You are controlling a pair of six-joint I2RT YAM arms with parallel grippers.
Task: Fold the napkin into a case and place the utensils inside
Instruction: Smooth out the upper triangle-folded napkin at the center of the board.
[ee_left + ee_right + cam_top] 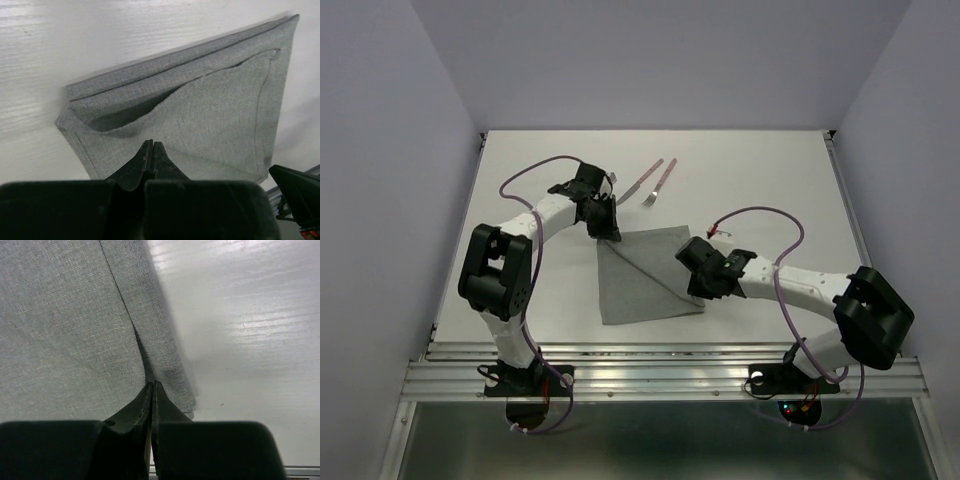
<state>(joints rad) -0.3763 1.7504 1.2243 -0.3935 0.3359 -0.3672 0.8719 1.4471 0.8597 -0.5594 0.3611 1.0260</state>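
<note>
The grey napkin (645,280) lies folded on the white table, a diagonal flap across it forming an open pocket (125,115). My left gripper (608,233) is at its far left corner, shut, tips (152,146) above the cloth with nothing visible between them. At the napkin's right edge, the right gripper (700,288) is also shut, tips (152,386) against the flap's fold line (125,315). The utensils lie on the table beyond the napkin: a knife (642,180) and a fork (661,181), pinkish-red handles pointing away, apart from both grippers.
White walls close in the table at the back and both sides. A metal rail (660,375) runs along the near edge by the arm bases. Part of the right arm (295,190) shows at the lower right of the left wrist view.
</note>
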